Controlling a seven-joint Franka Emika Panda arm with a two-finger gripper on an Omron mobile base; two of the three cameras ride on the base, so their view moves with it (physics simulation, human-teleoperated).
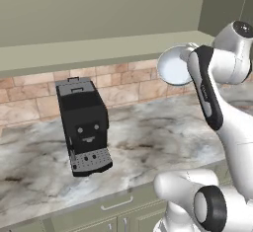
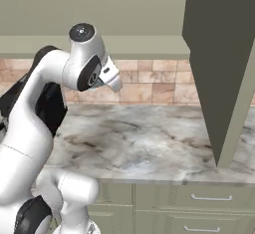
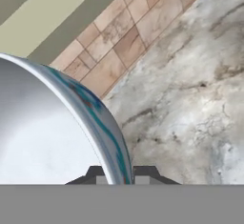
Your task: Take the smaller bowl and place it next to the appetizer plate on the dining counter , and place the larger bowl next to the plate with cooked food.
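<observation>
Fingers (image 3: 119, 178) astride smaller bowl (image 3: 43, 137) rim

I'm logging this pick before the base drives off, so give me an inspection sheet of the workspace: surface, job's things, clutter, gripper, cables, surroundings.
Surface: marble counter, grey-veined, backed by brick.
Job's things: smaller bowl lifted off the counter, white inside, blue pattern outside in the hand view; it hangs tilted, its opening turned sideways.
Clutter: black coffee machine standing on the counter at the left.
Gripper: gripper shut on the bowl's rim, one finger each side of the wall.
Cables: nothing seen.
Surroundings: brick backsplash, sage-green upper cabinets, drawers with handles below the counter.
</observation>
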